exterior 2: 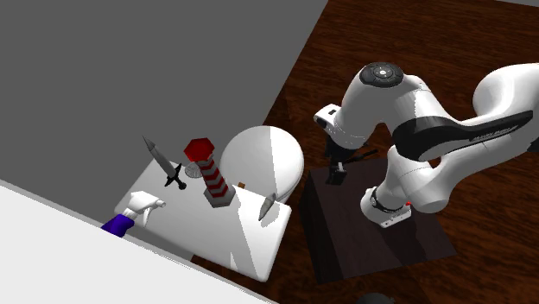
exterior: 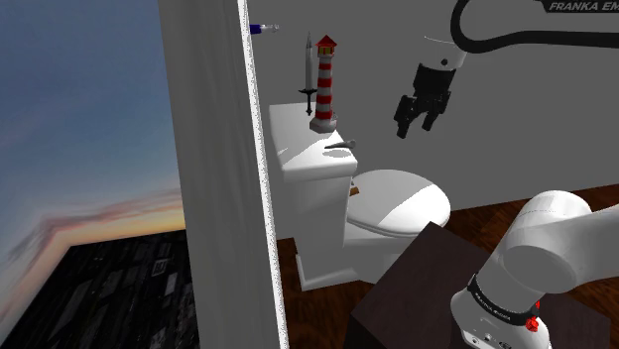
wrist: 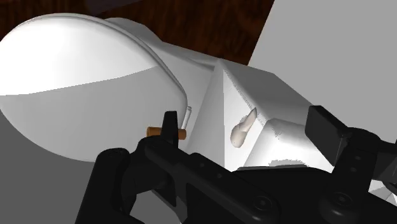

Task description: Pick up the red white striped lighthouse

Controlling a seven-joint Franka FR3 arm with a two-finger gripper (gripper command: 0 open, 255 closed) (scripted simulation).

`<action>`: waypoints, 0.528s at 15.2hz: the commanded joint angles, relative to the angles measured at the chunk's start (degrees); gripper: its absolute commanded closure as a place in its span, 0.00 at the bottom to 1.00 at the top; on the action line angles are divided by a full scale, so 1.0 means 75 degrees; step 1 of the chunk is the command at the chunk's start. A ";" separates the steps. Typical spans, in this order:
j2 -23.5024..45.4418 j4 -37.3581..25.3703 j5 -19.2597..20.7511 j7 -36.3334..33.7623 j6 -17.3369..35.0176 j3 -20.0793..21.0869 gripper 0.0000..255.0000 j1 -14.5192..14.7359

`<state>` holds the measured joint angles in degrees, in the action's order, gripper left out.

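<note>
The lighthouse [exterior: 323,89] stands upright on the toilet tank [exterior: 298,169], well to the shoulder view's left of the hand [exterior: 415,129], which hangs open and empty above the bowl [exterior: 402,203].

White toilet [exterior: 397,203], lid shut, on dark wood floor [exterior: 322,297]. Tank top [exterior: 293,124] carries:
- grey dagger [exterior: 309,71] w/ black guard, standing tip up
- grey handle-like piece [exterior: 340,147] lying nr the edge toward the bowl

Small brown peg [wrist: 153,131] btwn lid & tank. Blue/white spray bottle [exterior 2: 129,216] against white wall [exterior: 213,198]. Grey wall [exterior: 377,59] behind tank. Sunset sky [exterior: 79,99] at shoulder view's left.
</note>
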<state>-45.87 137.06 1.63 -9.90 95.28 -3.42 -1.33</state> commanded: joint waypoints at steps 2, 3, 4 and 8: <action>0.0255 -0.0227 0.0090 0.0099 0.0090 -0.0012 0.00 0.0013; 0.0506 -0.0460 0.0178 0.0196 0.0173 -0.0022 0.00 0.0026; 0.0754 -0.0698 0.0263 0.0291 0.0249 -0.0030 0.00 0.0039; 0.1723 -0.1706 0.0579 0.0650 0.0479 -0.0039 0.00 0.0091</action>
<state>-34.61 126.02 5.41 -5.56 98.43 -3.87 -0.80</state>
